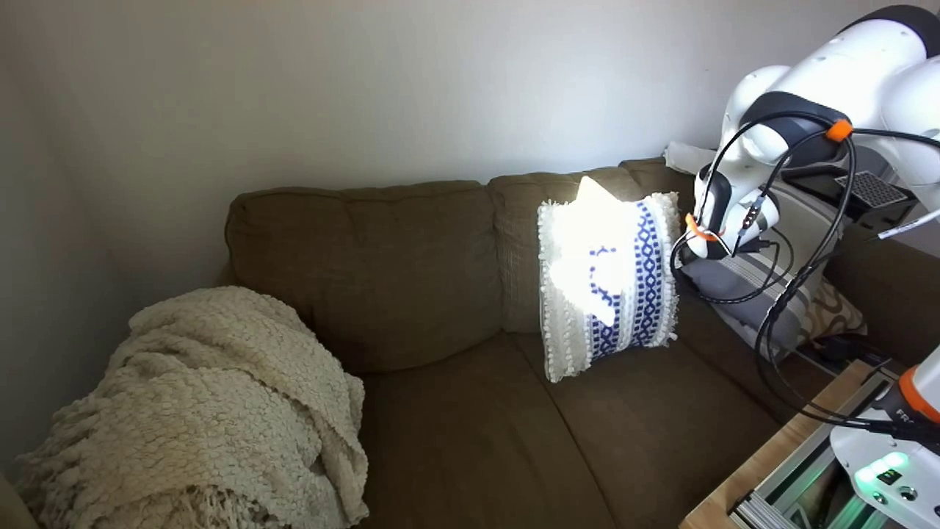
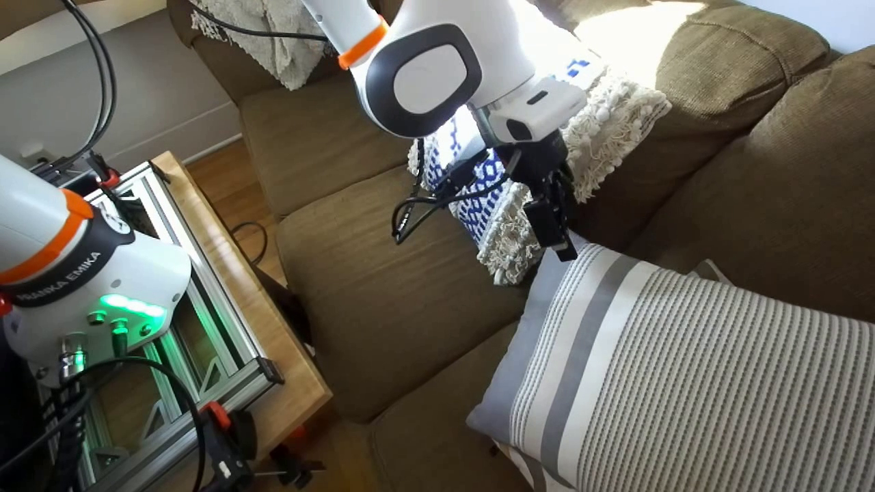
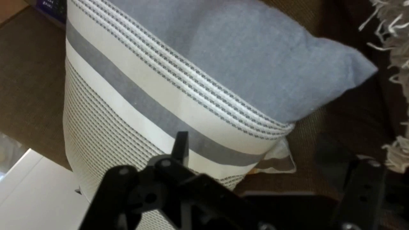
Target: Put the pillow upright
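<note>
Apparently, the pillow [image 1: 608, 285] still lies slanted on the sofa [image 1: 374, 279], beyond the sofa-side edge of the tabletop [image 2: 275, 338]; my gripper [image 3: 265, 156] is spread wide, holding nothing. I'd close it on the striped pillow, its fingers [image 3: 181, 144] clear of the fringe [image 2: 618, 130].

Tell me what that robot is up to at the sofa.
A robot arm reaches over a brown sofa, with the job of setting the grey-and-white striped pillow upright. That pillow lies slanted on the sofa, and nothing is gripping it. The gripper is open, close by the grey-and-white striped pillow; whether it touches that one, I can't tell. A cream blanket lies heaped at the opposite end. The job looks barely begun, I'd say.
</note>
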`<state>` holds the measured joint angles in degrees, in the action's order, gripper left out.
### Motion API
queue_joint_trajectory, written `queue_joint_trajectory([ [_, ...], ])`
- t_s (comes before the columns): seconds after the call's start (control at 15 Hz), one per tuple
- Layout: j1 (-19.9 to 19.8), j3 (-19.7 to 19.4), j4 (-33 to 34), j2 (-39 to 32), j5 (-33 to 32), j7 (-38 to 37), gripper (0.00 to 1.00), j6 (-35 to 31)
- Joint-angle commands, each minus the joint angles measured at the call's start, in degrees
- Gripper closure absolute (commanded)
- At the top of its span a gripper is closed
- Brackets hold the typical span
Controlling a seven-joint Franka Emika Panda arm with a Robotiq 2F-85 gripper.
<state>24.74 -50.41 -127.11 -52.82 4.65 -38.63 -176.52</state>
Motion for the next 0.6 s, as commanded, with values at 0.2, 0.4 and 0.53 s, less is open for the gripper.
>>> queue_joint_trajectory([
  [0.2, -10.8, 7.85, 6.8, -0.56, 4.4, 4.48, 0.0, 0.53],
  [0.4, -13.33, 10.41, 11.23, -1.9, 4.66, 5.43, 0.0, 1.65],
  [0.53, -13.47, 10.4, 14.03, -3.69, 4.37, 5.25, 0.0, 4.51],
])
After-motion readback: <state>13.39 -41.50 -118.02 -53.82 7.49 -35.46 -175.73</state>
